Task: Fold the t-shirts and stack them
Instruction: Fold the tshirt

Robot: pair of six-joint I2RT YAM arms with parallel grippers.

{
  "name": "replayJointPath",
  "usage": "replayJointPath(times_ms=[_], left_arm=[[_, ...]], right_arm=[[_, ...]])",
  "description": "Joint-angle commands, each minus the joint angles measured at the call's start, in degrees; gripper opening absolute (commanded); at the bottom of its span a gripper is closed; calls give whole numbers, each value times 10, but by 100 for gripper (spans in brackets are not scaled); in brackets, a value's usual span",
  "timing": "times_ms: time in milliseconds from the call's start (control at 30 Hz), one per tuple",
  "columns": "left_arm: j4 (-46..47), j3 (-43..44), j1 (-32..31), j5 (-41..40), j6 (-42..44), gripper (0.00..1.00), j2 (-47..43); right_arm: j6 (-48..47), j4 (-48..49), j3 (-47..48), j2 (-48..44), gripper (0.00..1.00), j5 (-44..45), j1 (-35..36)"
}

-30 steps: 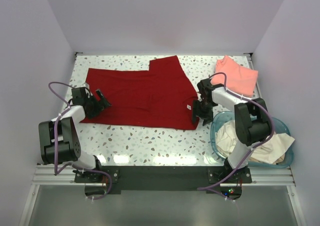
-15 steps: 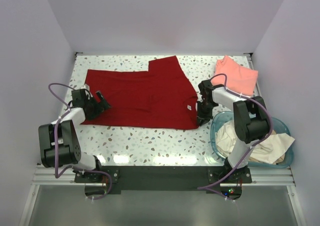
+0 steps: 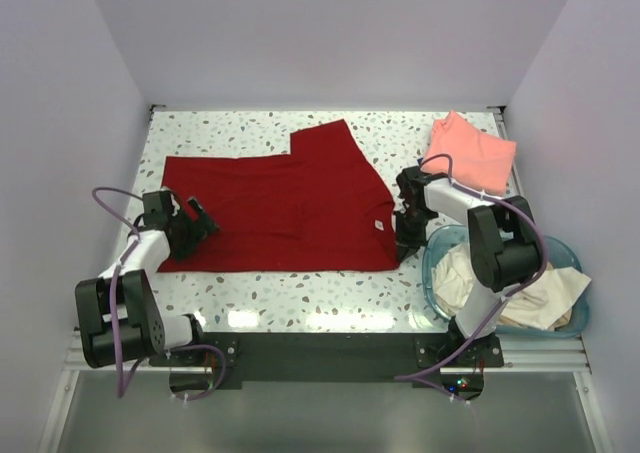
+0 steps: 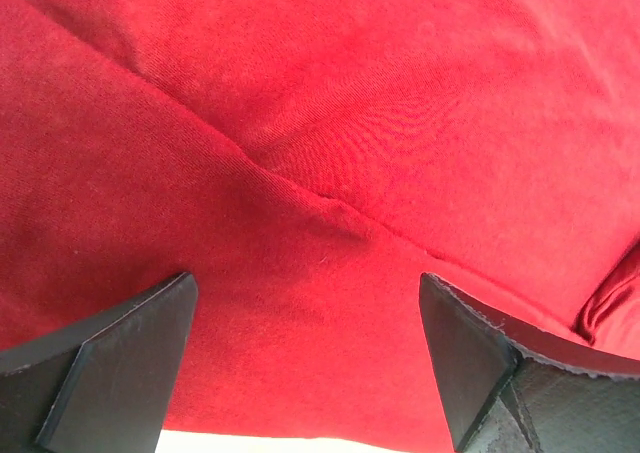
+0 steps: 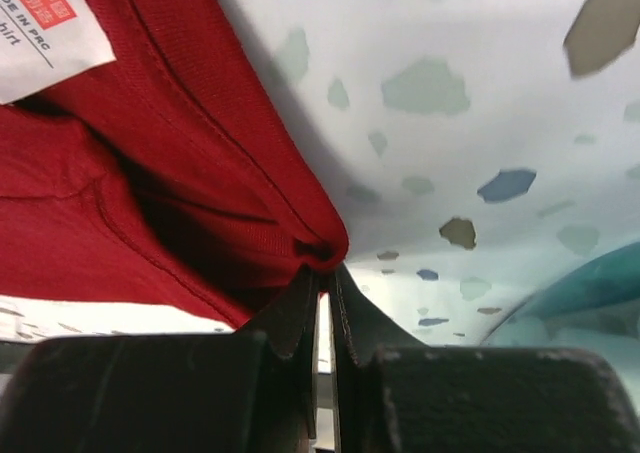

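Note:
A large dark red t-shirt [image 3: 280, 198] lies spread across the table [image 3: 300, 288]. My right gripper [image 3: 404, 239] is shut on its right edge, close to the white neck label [image 3: 379, 225]. In the right wrist view the fingertips [image 5: 300, 298] pinch a bunched red hem [image 5: 325, 243] just off the table, with the label [image 5: 45, 23] at the upper left. My left gripper [image 3: 200, 221] hangs open over the shirt's left end. Red cloth [image 4: 330, 123] with a diagonal crease fills the left wrist view, and the fingers [image 4: 120, 358] stand wide apart over it.
A folded salmon-pink t-shirt [image 3: 470, 153] lies at the back right corner. A translucent teal basket [image 3: 432, 273] at the near right holds crumpled cream-white t-shirts [image 3: 510, 288]. Its rim [image 5: 590, 293] is close beside my right gripper. White walls enclose three sides.
My right gripper has closed on the red shirt's right edge. The shirt has slid a little toward the near-left. My left gripper has moved slightly nearer, staying open.

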Motion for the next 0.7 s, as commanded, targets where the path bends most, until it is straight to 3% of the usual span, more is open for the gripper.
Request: replayJointPath(times_ms=[0, 133, 300, 400, 667], left_arm=[[-107, -36, 6, -22, -58, 99, -30], [-125, -43, 6, -18, -76, 99, -91], [-133, 5, -1, -6, -42, 99, -122], [-124, 39, -11, 7, -25, 99, -118], [-73, 101, -90, -18, -17, 99, -61]], right_arm=[[-12, -52, -26, -39, 3, 22, -1], [-11, -65, -22, -62, 11, 12, 0], [-17, -98, 56, -74, 39, -8, 1], [-23, -108, 112, -70, 50, -39, 4], [-9, -50, 191, 4, 57, -94, 78]])
